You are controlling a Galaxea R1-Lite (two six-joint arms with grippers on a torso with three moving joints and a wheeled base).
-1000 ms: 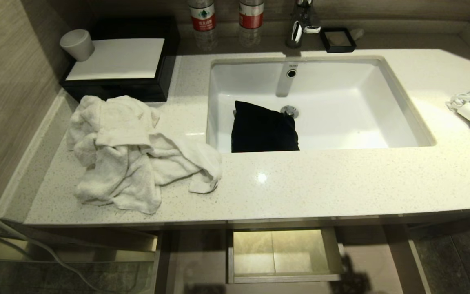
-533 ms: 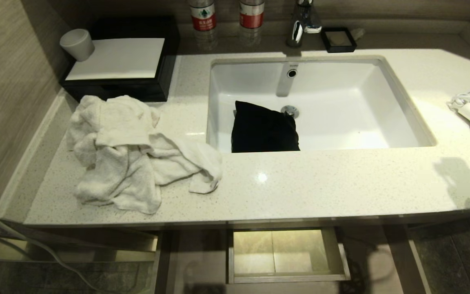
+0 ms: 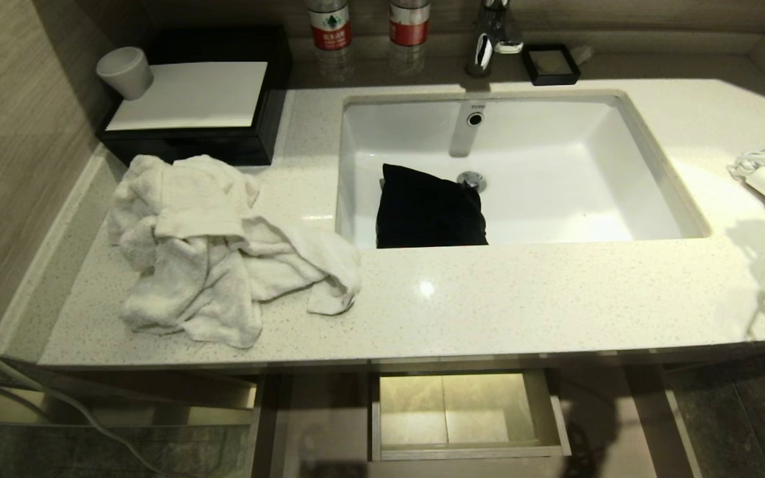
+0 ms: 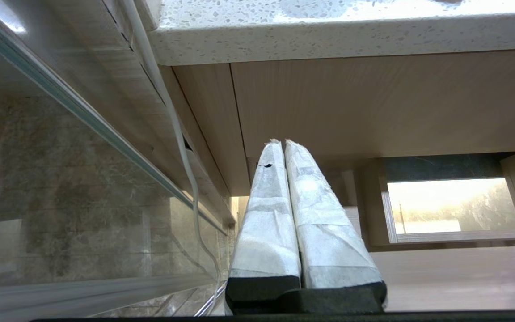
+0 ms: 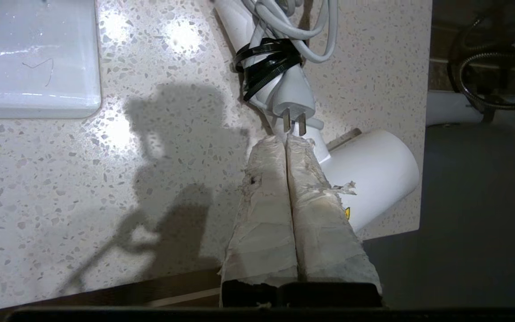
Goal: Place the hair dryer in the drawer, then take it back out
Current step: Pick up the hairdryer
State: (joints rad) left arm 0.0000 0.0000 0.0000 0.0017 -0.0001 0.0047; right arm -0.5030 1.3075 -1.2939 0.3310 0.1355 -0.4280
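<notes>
Speckled counter (image 3: 502, 299), towel (image 3: 216, 249), pouch in sink (image 3: 621, 133), right pincer (image 5: 286, 139) closed, empty, above hair dryer (image 5: 369, 174).

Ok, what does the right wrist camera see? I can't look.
The shut right gripper hovers over a white hair dryer lying near the speckled counter edge. Its cord is bundled with a black tie, plug prongs showing.

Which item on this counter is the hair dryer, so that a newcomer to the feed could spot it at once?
Start at the white sink and follow the speckled countertop to its far right end. There, at the counter's edge, lies the hair dryer: a short white barrel with a handle, its white cord bundled by a black tie, plug prongs showing. Nothing else there carries a cord.
</notes>
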